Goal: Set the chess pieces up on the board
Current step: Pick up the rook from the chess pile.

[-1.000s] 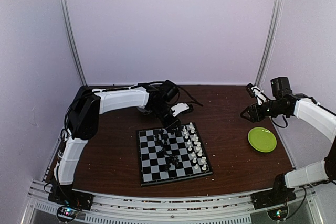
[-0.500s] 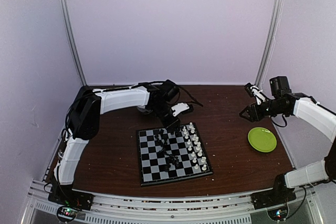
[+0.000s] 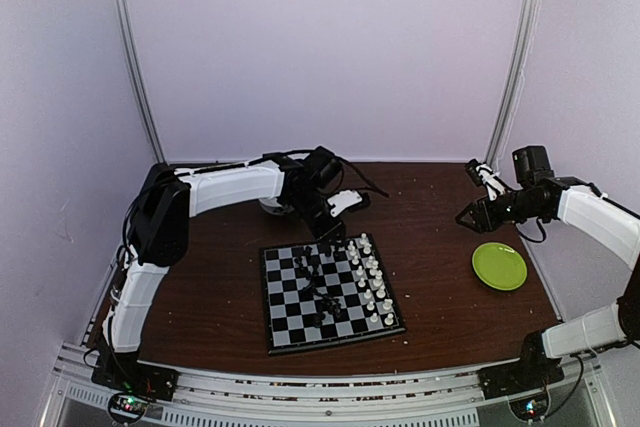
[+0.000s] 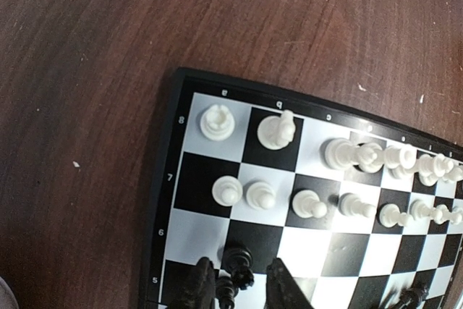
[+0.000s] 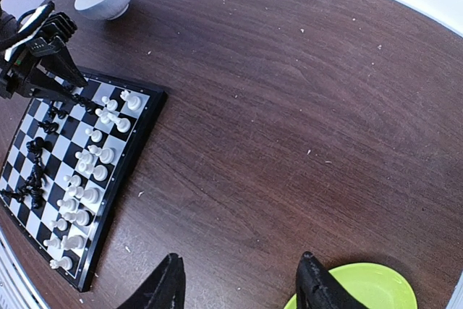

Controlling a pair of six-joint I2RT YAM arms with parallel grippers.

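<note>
Chess pieces [image 3: 372, 282] sit on the board [image 3: 285, 325], mid-table, black ones unsorted; left gripper [image 4: 241, 269], barely lifted at its 12 o'clock edge, brackets a black piece [image 4: 236, 258], grip unclear. Right gripper [image 5: 242, 269] idles spread at 3 o'clock.

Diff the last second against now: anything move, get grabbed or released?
Barely. The left gripper shifted slightly up-image in the top view, at the far edge of the board, fingers either side of a black piece; whether it grips is unclear. The right gripper drifted slightly left, open and empty. Nothing visibly taken or let go. The chess pieces and green plate stayed put.
</note>
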